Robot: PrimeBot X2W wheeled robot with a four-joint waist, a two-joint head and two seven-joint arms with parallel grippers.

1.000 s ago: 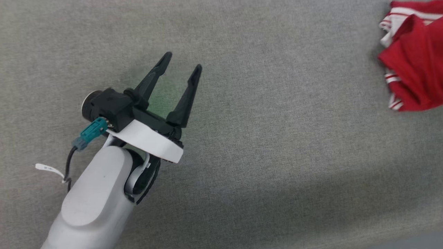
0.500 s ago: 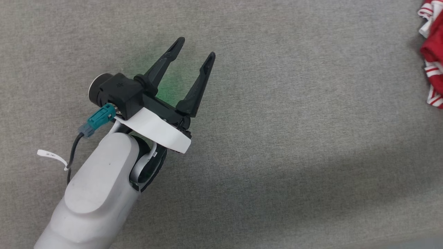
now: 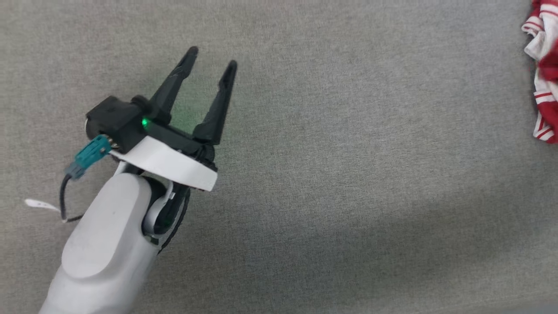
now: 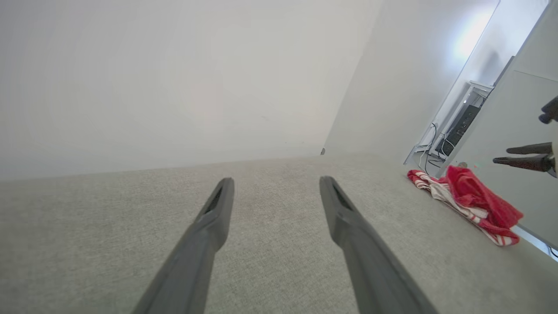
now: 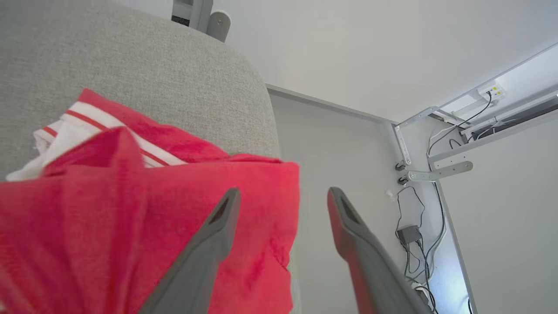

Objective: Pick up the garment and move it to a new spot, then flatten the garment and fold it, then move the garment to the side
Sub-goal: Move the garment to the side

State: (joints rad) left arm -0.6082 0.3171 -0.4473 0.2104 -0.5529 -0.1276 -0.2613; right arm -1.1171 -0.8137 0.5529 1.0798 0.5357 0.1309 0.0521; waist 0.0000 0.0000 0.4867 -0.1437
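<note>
Garment (image 3: 545, 96) lies bunched at the far right edge of the grey fabric surface (image 3: 348, 174), red cloth heaped over white sleeve with red-striped trim. We hold our left gripper (image 3: 212, 58) well apart from it on the left, its two dark fingers spread wide with nothing between them. Our right gripper (image 5: 282, 195) hangs close over the heap, jaws likewise spread. Red cloth shows behind one finger, and we see it pinching nothing.
</note>
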